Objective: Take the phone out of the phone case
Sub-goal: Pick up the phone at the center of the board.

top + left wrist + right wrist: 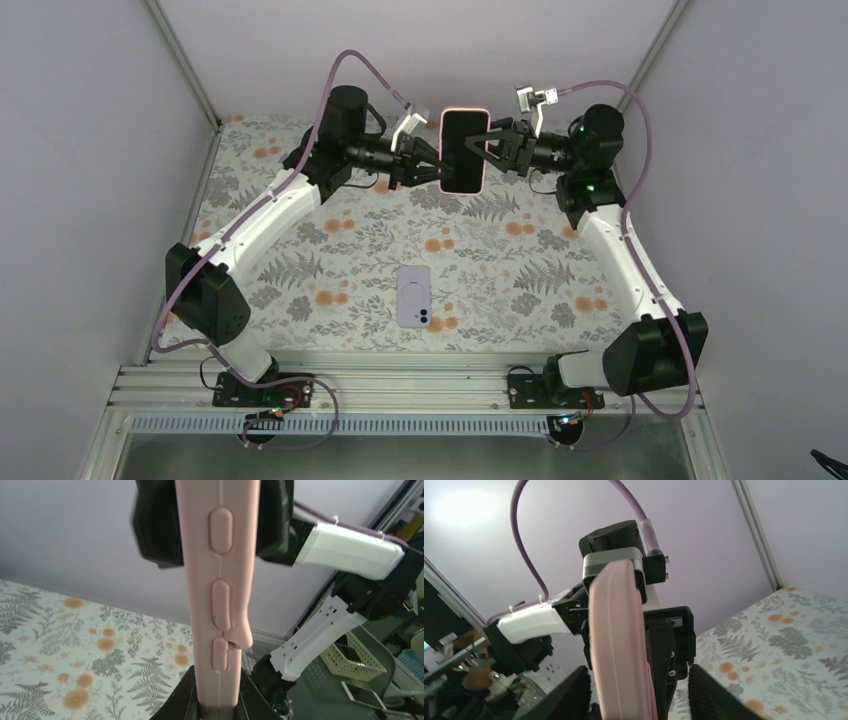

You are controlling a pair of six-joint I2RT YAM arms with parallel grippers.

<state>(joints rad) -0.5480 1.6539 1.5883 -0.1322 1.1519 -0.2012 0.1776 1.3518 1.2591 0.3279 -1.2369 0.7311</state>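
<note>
- From above, I hold the pink case (465, 110) in the air over the far part of the tabletop (300, 250), its dark face turned up to the camera. I take that dark face for the phone (464, 155), not yet out of the case, though I cannot be certain it is a screen.
- My left hand (438, 162) pinches one long edge and my right hand (490, 150) is open around the opposite one. Coming from both sides lets one hand anchor the case while the other works against it.
- A lavender phone (414, 297) lies back-up near the middle of the tabletop, well apart from what I hold.
- In the left wrist view, the pink case (220, 590) stands on edge, its side buttons (221, 530) facing the lens. My left hand (218, 707) is closed narrowly on its lower end.
- The dark fingers of my right hand (215, 522) stand open around the case higher up. Between the two hands the soft lip (241, 636) bulges outward. I judge this is where the case begins to peel.
- In the right wrist view, the pink case (619, 645) rises between my right fingers (569, 697), with the left hand (671, 640) behind it.
- One finger sits against the case. The other looks apart from it low down, so my right hand is not clamping the case.
</note>
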